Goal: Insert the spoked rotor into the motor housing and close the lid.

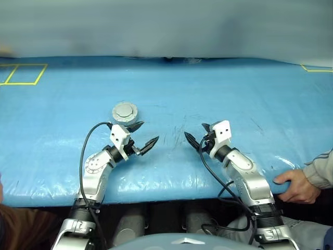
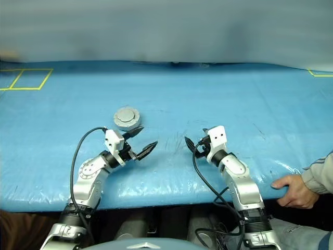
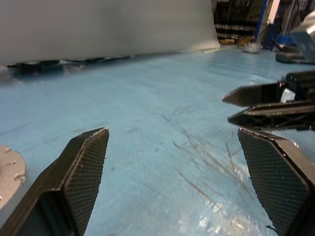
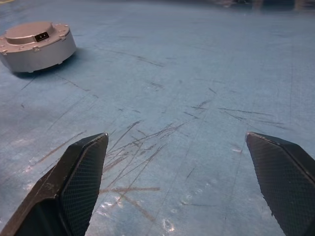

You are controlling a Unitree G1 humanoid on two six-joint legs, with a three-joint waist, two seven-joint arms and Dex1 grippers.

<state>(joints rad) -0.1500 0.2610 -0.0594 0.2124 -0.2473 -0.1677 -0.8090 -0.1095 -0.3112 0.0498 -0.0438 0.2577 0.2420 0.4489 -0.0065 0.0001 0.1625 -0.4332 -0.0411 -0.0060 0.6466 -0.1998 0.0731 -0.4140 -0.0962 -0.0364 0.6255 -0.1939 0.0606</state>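
The motor housing sits on the blue table as a round grey puck, and the lid lies flat on top of it, plain grey face up. The spoked rotor is hidden from view. Just in front of the housing and slightly to its right, my left gripper is open and empty, level and pointing toward the table's middle. The housing's edge shows beside its fingers. My right gripper faces it from the right, open with nothing between its fingers. A stretch of scratched table surface separates it from the housing.
The table is covered in blue sheeting with scratch marks at its middle. Yellow tape squares mark the far left corner. A person's hand rests on the front edge at the right, close to my right arm.
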